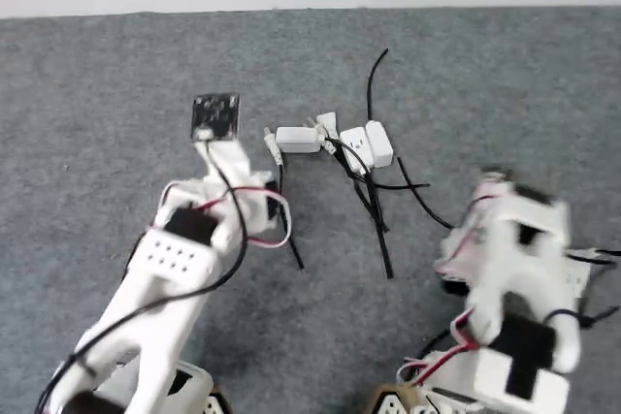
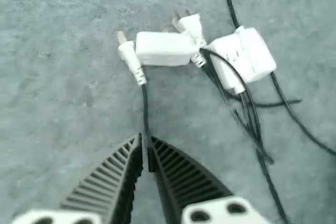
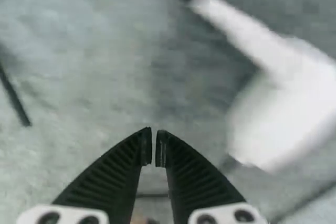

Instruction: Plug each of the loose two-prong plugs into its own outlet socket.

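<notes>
Two loose white two-prong plugs lie mid-table beside a white outlet block (image 1: 298, 140) (image 2: 160, 50): one plug (image 2: 127, 56) (image 1: 273, 146) at its end, the other (image 2: 188, 23) (image 1: 327, 125) at its far corner. A second white outlet block (image 2: 244, 59) (image 1: 367, 147) lies just past them. My left gripper (image 2: 146, 149) is shut and empty above the first plug's black cord (image 2: 144, 108), a short way behind the plug. The left arm (image 1: 189, 244) stretches toward the group. My right gripper (image 3: 154, 144) is shut with nothing in it, low over the carpet, next to a blurred white object (image 3: 283, 103).
Several black cords (image 1: 378, 210) trail from the outlets toward the front, crossing each other. The right arm (image 1: 514, 249) sits folded at the front right. Grey carpet (image 1: 97, 94) covers the table, with bare room at the left and back right.
</notes>
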`<state>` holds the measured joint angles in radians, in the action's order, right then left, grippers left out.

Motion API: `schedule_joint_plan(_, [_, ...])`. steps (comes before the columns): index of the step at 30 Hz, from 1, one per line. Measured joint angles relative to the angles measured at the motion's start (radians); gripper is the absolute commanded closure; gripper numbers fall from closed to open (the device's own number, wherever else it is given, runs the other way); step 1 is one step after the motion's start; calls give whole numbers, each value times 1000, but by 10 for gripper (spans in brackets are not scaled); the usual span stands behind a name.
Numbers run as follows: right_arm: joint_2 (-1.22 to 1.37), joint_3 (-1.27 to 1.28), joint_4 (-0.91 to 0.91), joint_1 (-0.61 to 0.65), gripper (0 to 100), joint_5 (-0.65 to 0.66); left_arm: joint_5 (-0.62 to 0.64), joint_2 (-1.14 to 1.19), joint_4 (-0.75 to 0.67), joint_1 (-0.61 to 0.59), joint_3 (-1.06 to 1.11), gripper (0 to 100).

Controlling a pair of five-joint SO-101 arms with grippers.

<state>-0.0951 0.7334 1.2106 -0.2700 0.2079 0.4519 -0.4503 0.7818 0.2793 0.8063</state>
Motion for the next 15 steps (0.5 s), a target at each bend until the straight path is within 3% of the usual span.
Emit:
schedule_joint_plan(3, [-28,69,-87,83,990,-18,44,152,0,-2,-121,983])
schedule_joint_plan(7, [-28,89,-132,94,990,-25,117,365,0,14,-295,922])
schedule_joint_plan(15, [-28,91,-140,100,990,-25,462,703,0,32,-644,764])
